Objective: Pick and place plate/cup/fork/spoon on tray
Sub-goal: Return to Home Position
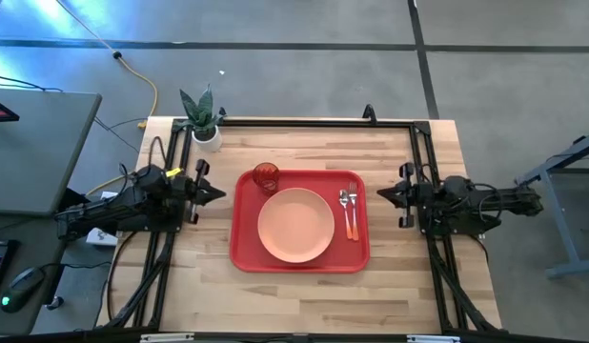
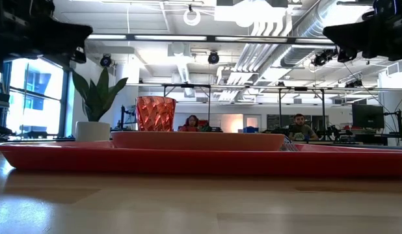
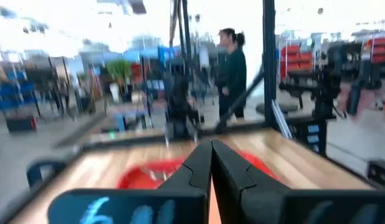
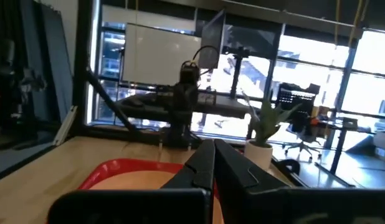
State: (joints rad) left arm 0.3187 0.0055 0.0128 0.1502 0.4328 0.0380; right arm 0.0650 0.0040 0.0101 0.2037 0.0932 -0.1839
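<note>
The red tray (image 1: 247, 250) lies flat at the table's middle. The salmon-pink plate (image 1: 295, 225) lies on it at its centre. The red-orange cup (image 1: 266, 176) stands upright at the tray's far left corner; it also shows in the low view (image 2: 155, 114). The fork (image 1: 354, 211) and the spoon (image 1: 344, 202) lie side by side along the tray's right side, heads toward the far edge. My left gripper (image 1: 220, 193) is shut and empty, left of the tray. My right gripper (image 1: 380, 192) is shut and empty, right of the tray.
A white pot with a green plant (image 1: 205, 122) stands at the table's far left corner. A black frame (image 1: 304, 123) runs along the far edge and both sides. People show in the room beyond the table (image 2: 300, 127).
</note>
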